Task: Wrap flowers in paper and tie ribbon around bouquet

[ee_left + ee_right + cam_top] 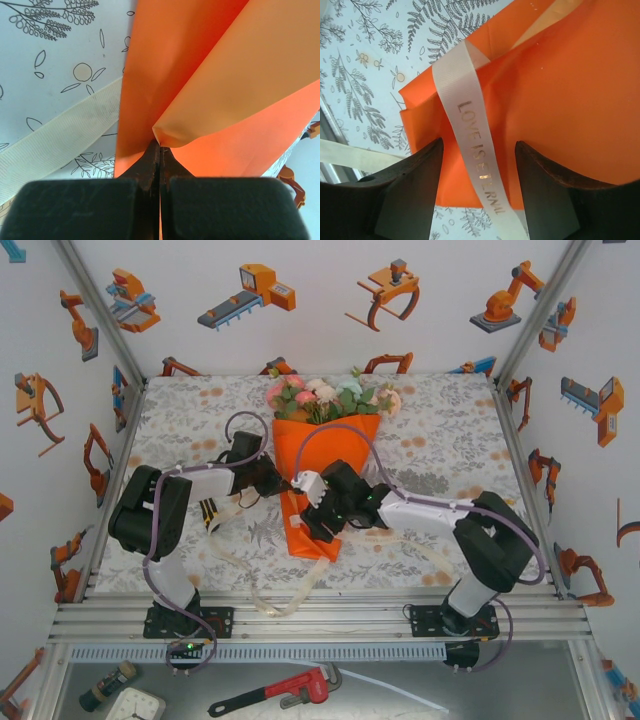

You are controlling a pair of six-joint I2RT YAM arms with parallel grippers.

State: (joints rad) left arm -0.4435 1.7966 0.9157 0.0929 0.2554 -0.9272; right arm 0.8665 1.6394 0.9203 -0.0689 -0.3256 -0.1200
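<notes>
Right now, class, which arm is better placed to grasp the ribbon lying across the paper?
Right. The right gripper, open, straddles the ribbon on the orange paper; the left gripper is shut on the paper's fold.

Left tool [160,147] clamped tight; right tool [479,145] seemingly half-spread.

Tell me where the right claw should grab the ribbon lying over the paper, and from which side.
Grip the flat stretch of the ribbon that crosses the paper, lying between the open fingers of the right claw. Come down from above and close across its narrow width. It lies flat against the sheet, so a shallow pinch is probably safer.
</notes>
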